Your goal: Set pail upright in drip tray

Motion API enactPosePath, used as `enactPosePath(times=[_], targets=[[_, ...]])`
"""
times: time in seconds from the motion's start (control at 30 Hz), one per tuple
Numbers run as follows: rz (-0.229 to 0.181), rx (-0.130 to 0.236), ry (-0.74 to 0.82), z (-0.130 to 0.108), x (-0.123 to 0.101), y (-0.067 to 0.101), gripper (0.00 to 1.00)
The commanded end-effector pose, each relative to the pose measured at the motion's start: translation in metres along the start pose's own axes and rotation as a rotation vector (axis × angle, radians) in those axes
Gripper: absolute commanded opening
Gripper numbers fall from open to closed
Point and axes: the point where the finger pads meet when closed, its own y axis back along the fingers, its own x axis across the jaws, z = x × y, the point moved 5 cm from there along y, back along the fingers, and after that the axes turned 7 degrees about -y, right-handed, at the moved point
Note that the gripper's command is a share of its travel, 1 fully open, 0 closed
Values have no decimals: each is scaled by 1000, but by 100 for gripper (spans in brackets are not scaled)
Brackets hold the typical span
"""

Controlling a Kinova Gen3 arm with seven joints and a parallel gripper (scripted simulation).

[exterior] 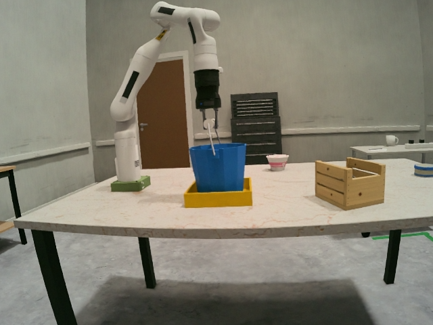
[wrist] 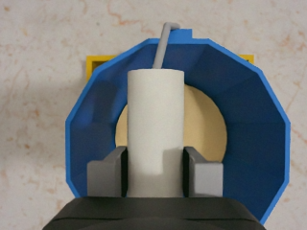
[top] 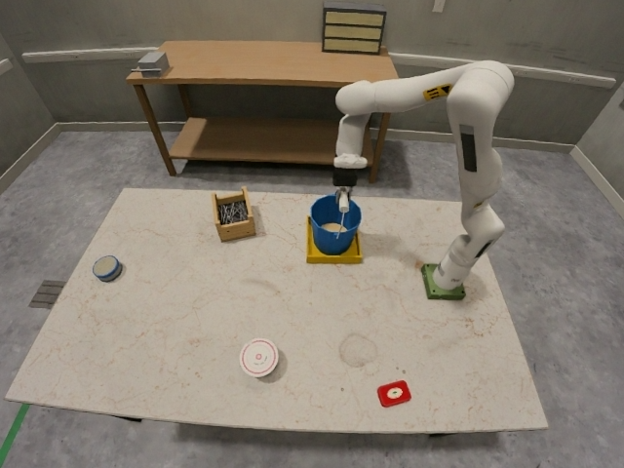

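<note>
The blue pail [top: 334, 223] stands upright inside the yellow drip tray [top: 333, 247]; its lower part sits below the tray's rim in the side view [exterior: 217, 166], and the tray [exterior: 218, 197] hides its base. My gripper [exterior: 210, 122] is straight above the pail, shut on the white grip of the pail's wire handle [wrist: 155, 131]. The handle is raised above the rim. In the wrist view I look down into the pail [wrist: 240, 134] with its tan floor, and the tray's yellow corners [wrist: 96, 61] show behind it.
A wooden crate of nails [top: 232, 214] stands left of the tray. A blue-rimmed tin [top: 106, 267], a white round lid [top: 258, 357] and a red square item [top: 394, 393] lie on the table. The arm's green base [top: 442, 283] is to the right.
</note>
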Motion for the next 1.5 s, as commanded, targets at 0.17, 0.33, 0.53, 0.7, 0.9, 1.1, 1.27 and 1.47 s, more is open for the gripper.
enactPosePath(times=[0.17,0.33,0.53,0.7,0.9,1.1,1.27,1.47], targets=[[2,0,0,0,0,-4,0],[2,0,0,0,0,-7,0],[2,0,0,0,0,-8,0],[2,0,0,0,0,-9,0],[2,0,0,0,0,-9,0],[2,0,0,0,0,-9,0],[2,0,0,0,0,-9,0],[2,0,0,0,0,-9,0]])
